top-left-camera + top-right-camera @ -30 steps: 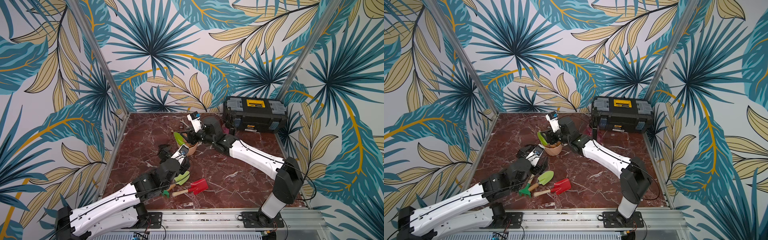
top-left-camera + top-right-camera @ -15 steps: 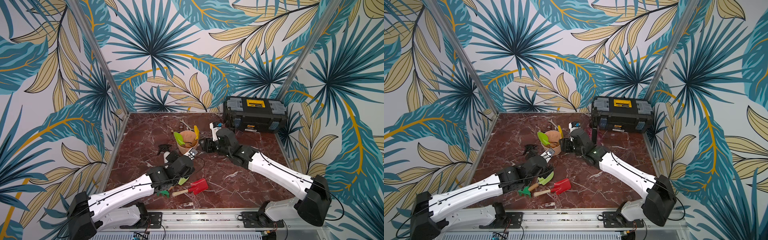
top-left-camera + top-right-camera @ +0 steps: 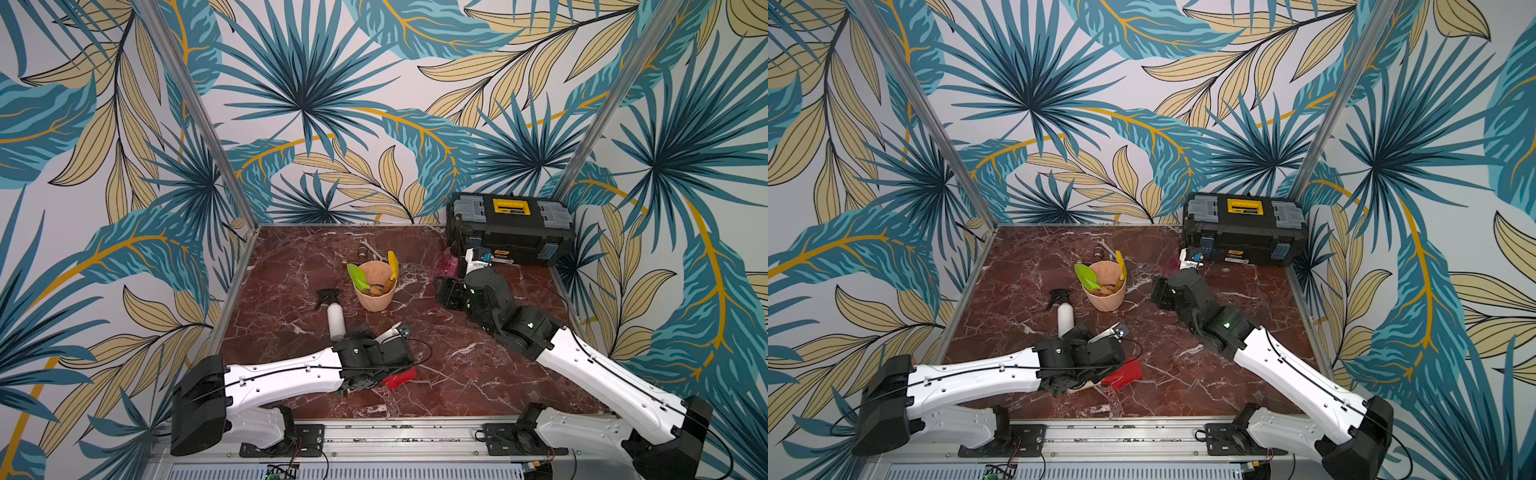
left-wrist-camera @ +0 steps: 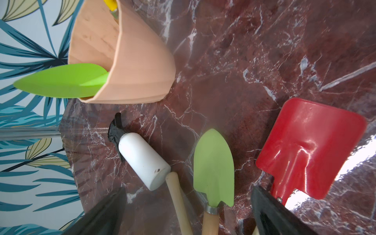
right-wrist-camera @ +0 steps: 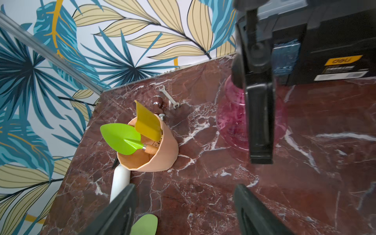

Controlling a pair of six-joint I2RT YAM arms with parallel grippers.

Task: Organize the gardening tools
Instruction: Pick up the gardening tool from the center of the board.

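On the red marble table (image 3: 291, 257) a peach-coloured pot (image 3: 376, 297) stands upright near the middle. Two of the gardening tools stand in it, handles down: a lime-green trowel (image 3: 358, 276) leaning out over the rim on one side and a yellow scoop (image 3: 392, 264) against the far side of the rim.

The other tools lie flat near the front edge, under the left arm. The left pincer (image 4: 188, 190) hangs low over them with its jaws spread wide and gripping nothing. Between the jaws lie the second lime-green trowel (image 4: 213, 168) and a bare wooden handle (image 4: 177, 193); I cannot see that handle's head. The red shovel (image 4: 311, 150) lies just beside one finger, blade up. A white spray bottle (image 4: 142, 160) lies on its side, its base touching the end of that handle.

The right pincer (image 5: 184, 189) hovers to the right of the pot, well apart from it, its jaws parted and empty over bare marble. Close to it stands a pink spray bottle (image 5: 230, 122), just in front of a black toolbox (image 3: 511, 228) in the back right corner. A wrench (image 5: 169, 97) lies behind the pot.
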